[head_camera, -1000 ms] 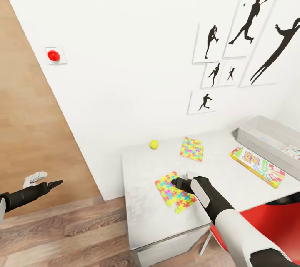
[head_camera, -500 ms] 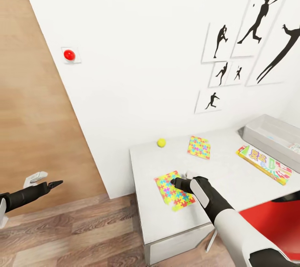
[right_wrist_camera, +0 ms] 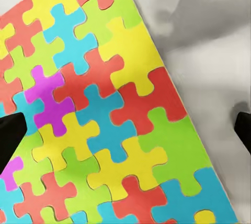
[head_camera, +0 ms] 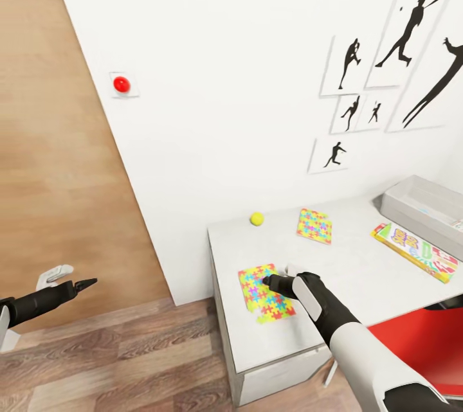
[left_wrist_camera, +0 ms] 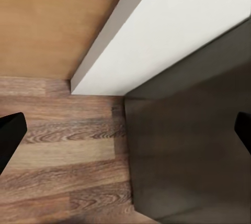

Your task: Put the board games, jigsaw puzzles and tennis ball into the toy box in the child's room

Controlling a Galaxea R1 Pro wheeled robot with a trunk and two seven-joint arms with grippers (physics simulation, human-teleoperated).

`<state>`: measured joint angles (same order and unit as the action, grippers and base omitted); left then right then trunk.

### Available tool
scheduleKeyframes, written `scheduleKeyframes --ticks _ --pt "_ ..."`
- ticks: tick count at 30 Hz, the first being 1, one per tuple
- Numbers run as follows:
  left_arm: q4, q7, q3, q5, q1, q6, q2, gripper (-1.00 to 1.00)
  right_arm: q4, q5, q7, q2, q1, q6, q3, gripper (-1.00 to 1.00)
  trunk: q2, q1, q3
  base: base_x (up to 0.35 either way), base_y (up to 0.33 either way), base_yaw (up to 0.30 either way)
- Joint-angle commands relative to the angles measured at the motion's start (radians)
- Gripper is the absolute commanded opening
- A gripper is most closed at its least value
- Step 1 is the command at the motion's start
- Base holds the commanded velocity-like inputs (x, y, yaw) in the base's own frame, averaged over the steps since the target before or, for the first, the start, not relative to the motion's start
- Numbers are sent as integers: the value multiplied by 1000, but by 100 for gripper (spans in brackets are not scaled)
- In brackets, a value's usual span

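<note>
The head camera has swung leftward: the counter (head_camera: 360, 270), tennis ball (head_camera: 257, 218) and wall pictures (head_camera: 392, 71) all sit further right in the head view than before, and less of the toy box (head_camera: 421, 203) is in frame.

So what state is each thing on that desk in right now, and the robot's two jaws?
Near jigsaw puzzle: flat on the table, under the right gripper.
Far jigsaw puzzle: flat, untouched.
Tennis ball: resting on the table.
Skip-Bo box: flat beside the toy box.
Right gripper: jaws open.
Left gripper: jaws open, empty, over the floor.
</note>
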<state>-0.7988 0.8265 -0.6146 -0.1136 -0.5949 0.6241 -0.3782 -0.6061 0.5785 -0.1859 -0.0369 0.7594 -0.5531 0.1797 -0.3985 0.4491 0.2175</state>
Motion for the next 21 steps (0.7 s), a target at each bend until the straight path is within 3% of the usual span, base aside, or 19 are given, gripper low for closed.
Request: scheduleKeyframes --ticks 1,21 --pt "-1 10 -4 -11 -2 5 1 100 43 35 -8 0 0 1 4 100 -2 1 2 16 52 0" --pt "-1 10 -5 -12 -2 5 12 100 43 34 -9 -1 0 1 4 100 -2 1 2 1 98 0"
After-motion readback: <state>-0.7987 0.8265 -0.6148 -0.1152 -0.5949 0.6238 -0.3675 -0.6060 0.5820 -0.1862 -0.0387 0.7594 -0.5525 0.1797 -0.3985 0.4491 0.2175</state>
